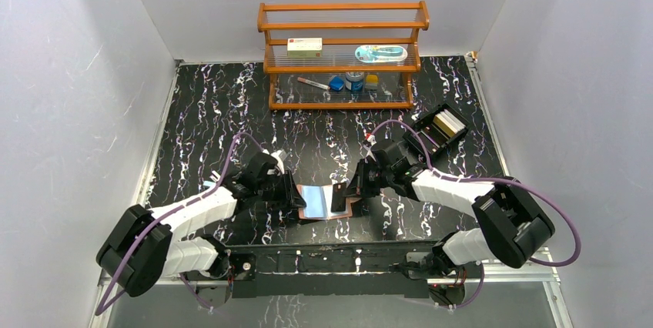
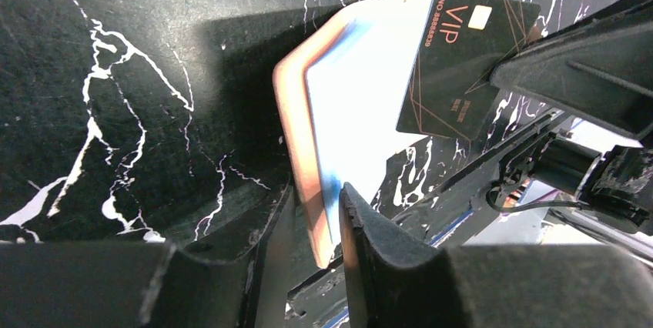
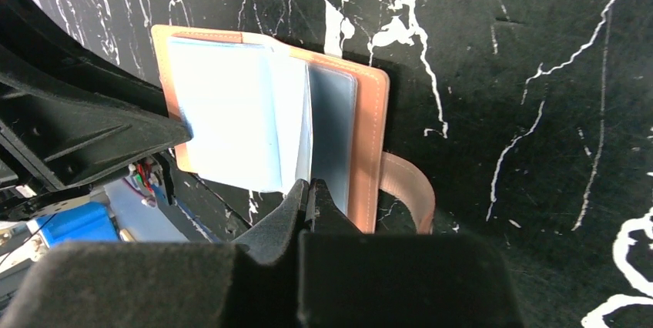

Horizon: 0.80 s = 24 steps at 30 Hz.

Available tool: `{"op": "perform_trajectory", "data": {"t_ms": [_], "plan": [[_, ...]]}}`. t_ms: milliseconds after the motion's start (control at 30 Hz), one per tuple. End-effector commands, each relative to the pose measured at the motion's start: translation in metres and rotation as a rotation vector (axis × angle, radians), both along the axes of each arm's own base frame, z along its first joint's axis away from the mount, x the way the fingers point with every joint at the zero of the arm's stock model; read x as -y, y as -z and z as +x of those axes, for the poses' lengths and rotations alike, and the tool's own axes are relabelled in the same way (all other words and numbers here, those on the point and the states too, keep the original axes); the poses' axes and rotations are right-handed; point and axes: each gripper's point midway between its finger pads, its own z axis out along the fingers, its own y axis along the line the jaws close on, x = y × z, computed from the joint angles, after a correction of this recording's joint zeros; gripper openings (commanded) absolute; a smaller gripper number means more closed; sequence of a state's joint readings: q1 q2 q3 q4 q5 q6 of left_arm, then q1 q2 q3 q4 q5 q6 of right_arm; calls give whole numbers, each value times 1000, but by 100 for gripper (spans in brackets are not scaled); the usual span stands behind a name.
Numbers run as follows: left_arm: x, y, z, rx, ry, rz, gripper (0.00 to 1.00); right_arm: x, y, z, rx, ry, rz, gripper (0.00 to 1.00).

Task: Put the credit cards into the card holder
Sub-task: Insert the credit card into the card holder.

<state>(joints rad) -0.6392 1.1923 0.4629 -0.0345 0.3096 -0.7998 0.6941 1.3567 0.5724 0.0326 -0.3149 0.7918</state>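
Open card holder [image 1: 319,203] on table [image 1: 200,112] between claws. My right claw [image 3: 309,183] clamped on black VIP card [image 2: 462,66], over sleeves [image 3: 231,105]. My left claw [image 2: 316,189] parted, straddling card holder edge. Risk: unpinned card holder slides, card misses sleeves.

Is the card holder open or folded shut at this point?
Open. The card holder lies spread on the table, its clear sleeves fanned out and exposed, and the snap tab hangs loose at one side.
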Motion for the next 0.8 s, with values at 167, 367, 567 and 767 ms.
{"op": "perform_trajectory", "data": {"t_ms": [167, 367, 567, 767], "plan": [[-5, 0, -6, 10, -9, -2, 29, 9, 8, 6, 46, -19, -45, 0], [-8, -4, -9, 25, -14, -13, 22, 11, 10, 5, 38, -5, -26, 0], [-8, 3, -11, 8, -21, -17, 0, 7, 5, 4, 43, -21, -5, 0], [-7, 14, -12, -18, -9, 7, 0, -10, -16, 2, 62, -58, 128, 0]]}}
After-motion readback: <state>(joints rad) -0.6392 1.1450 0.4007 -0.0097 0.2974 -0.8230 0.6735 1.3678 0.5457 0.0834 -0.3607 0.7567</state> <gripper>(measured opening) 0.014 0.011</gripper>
